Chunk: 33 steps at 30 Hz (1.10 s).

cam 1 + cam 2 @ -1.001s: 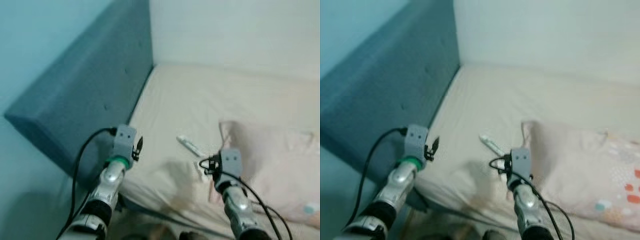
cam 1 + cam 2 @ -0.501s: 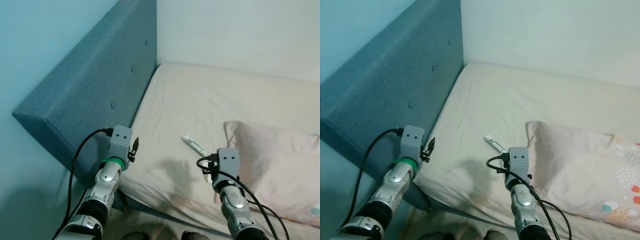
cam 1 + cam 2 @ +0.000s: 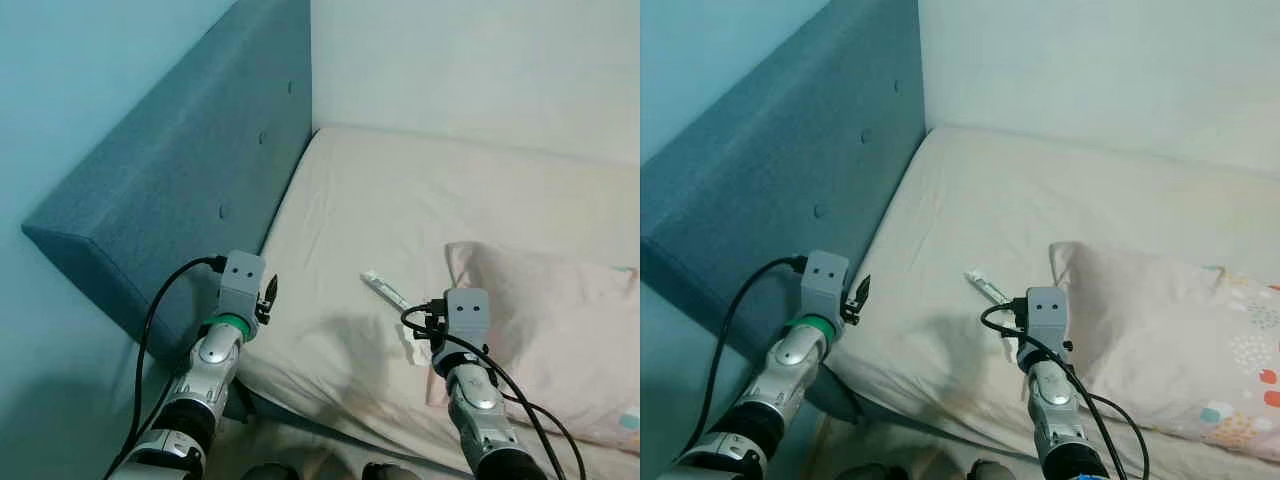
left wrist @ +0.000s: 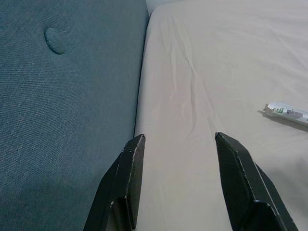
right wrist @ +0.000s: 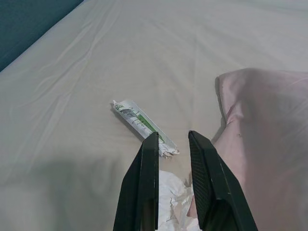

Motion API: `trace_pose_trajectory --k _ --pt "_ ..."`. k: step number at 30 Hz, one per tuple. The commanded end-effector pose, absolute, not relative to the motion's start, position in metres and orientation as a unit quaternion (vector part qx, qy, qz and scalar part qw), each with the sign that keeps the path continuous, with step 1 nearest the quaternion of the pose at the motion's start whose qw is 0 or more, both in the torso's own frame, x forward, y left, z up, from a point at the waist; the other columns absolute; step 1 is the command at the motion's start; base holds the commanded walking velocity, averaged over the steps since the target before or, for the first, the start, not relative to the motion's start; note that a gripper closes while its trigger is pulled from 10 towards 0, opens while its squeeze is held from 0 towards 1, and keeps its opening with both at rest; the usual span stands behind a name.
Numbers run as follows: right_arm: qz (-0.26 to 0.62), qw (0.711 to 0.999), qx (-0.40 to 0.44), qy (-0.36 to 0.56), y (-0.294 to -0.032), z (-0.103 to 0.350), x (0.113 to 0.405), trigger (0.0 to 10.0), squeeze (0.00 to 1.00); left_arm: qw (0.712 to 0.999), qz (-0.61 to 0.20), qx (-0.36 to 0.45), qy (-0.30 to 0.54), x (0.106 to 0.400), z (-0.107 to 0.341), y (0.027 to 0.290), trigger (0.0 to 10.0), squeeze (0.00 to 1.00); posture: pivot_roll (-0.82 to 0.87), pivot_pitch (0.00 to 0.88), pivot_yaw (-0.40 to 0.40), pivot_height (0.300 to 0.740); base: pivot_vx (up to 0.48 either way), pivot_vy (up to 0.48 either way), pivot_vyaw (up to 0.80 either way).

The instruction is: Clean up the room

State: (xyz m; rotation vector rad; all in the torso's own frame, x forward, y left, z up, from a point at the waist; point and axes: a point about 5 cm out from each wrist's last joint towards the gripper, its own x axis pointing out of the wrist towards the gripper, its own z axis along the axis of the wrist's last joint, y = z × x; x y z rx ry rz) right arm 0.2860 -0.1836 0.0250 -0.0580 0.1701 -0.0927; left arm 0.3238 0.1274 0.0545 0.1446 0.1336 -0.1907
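**Right gripper nudges toward the wrapper**

Right gripper (image 5: 172,139) has edged slightly forward since half a second ago, fingers narrowly parted and empty, above a crumpled white tissue (image 5: 171,199) just short of the green-and-white wrapper (image 5: 140,121) on the bedsheet (image 3: 400,200), beside the pink pillow (image 3: 555,330). Left gripper (image 4: 179,144) stays wide open, empty, near the blue headboard (image 3: 180,190).
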Motion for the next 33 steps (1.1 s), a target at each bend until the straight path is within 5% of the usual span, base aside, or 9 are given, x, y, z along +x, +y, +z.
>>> trace_pose_trajectory --k 1,30,31,32,33 --pt "-0.047 0.994 -0.025 0.091 -0.181 0.022 0.284 10.0 0.0 0.99 -0.097 0.072 0.076 0.319 0.048 0.129 10.0 0.0 0.03 0.033 0.098 0.68 0.0 0.0 0.0" --pt "-0.053 0.985 -0.053 0.158 -0.19 0.008 0.281 10.0 0.0 0.986 -0.127 0.084 0.073 0.313 0.044 0.121 10.0 0.0 0.04 0.036 0.081 0.655 0.0 0.0 0.0" --pt "-0.058 0.985 -0.051 0.154 -0.192 0.012 0.285 10.0 0.87 0.985 -0.13 0.086 0.07 0.313 0.045 0.121 10.0 0.0 0.04 0.045 0.079 0.655 0.0 0.0 0.0" --pt "-0.058 0.985 -0.051 0.154 -0.192 0.012 0.285 10.0 0.87 0.985 -0.13 0.086 0.07 0.313 0.045 0.121 10.0 0.0 0.04 0.045 0.079 0.655 0.0 0.0 0.0" --pt "-0.06 0.986 -0.049 0.15 -0.195 0.017 0.291 10.0 1.0 0.985 -0.134 0.084 0.064 0.313 0.047 0.122 10.0 0.0 0.04 0.055 0.076 0.655 0.0 0.0 0.0"
